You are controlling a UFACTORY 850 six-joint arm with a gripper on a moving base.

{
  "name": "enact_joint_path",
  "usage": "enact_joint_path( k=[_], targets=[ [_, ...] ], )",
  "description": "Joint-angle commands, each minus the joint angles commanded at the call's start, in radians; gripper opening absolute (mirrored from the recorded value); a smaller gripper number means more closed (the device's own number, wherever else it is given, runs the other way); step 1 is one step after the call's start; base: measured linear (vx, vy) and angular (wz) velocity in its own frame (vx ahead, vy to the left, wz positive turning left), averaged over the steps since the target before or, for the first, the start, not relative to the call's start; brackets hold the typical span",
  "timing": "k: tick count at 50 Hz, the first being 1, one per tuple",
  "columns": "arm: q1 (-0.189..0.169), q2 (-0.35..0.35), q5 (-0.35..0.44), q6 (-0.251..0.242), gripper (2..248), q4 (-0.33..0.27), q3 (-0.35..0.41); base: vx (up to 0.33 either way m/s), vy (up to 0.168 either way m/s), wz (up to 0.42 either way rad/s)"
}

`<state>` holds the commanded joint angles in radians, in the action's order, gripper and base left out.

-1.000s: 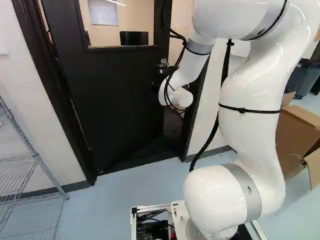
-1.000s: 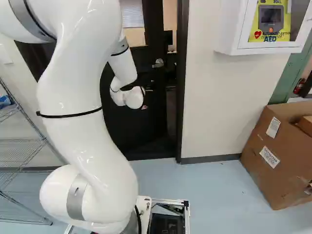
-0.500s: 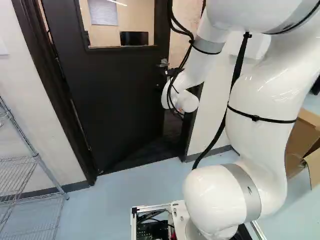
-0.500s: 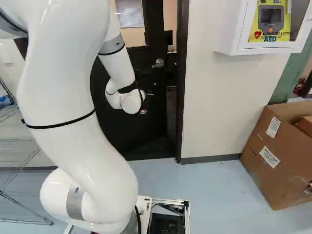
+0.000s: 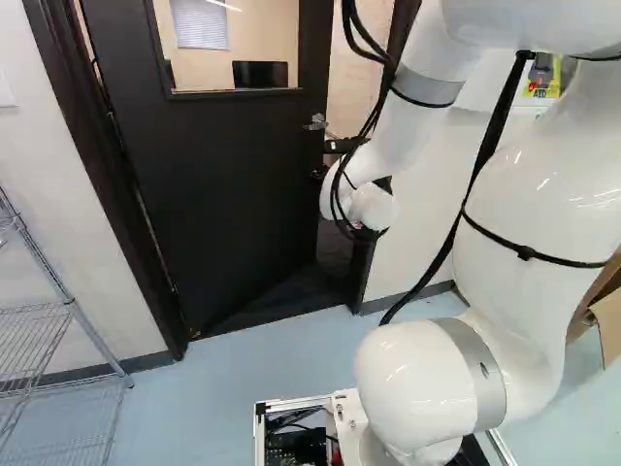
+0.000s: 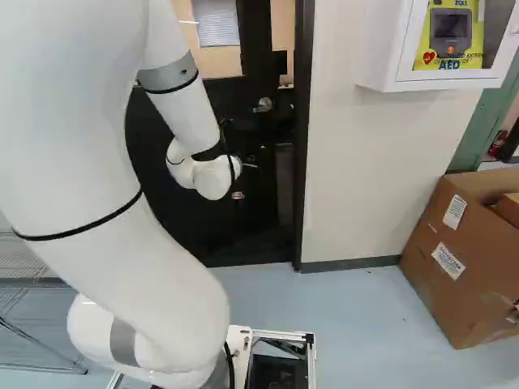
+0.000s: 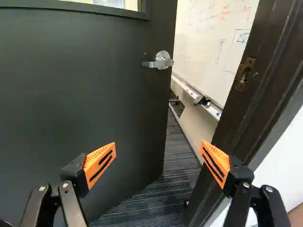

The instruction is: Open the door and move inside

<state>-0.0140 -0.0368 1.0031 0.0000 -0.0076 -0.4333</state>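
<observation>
1. A black door (image 7: 94,104) stands ajar, swung away from the white arm (image 5: 427,379) into the room beyond, its free edge well apart from the dark frame (image 7: 255,90).
2. The fingers (image 6: 238,195) show only in part past the arm's rounded wrist in the right base view; whether they touch the door is hard to say from there.
3. In the wrist view the fingers (image 7: 100,163), tipped with orange pads, are spread wide with nothing held between them; one stands before the door, the other before the frame.
4. A silver lever handle (image 7: 162,61) sits near the door's free edge, ahead of the fingers and apart from them. Across the opening, a metal plate (image 7: 245,73) is set in the frame.
5. Through the gap appear a striped dark carpet (image 7: 156,203) and a whiteboard (image 7: 222,38) bearing red and dark marks, a tray (image 7: 196,97) along its lower edge.
6. A dark monitor (image 5: 260,74) shows through the door's window (image 5: 218,24).
7. On the near side, a wire rack (image 5: 87,335) stands at the left of the left base view. A cardboard box (image 6: 454,259) rests on the pale blue floor (image 6: 349,324) at the right of the right base view, below a white wall cabinet (image 6: 385,49).
</observation>
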Motion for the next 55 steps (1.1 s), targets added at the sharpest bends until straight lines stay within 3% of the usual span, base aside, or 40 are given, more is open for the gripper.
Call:
enact_joint_path(
  k=[30,55],
  targets=[
    [-0.026,0.157,-0.001,0.000,247,0.012,0.156,0.000,0.000,0.000],
    [-0.025,0.171,-0.001,0.000,247,0.012,0.168,0.000,0.000,0.000]
  ],
)
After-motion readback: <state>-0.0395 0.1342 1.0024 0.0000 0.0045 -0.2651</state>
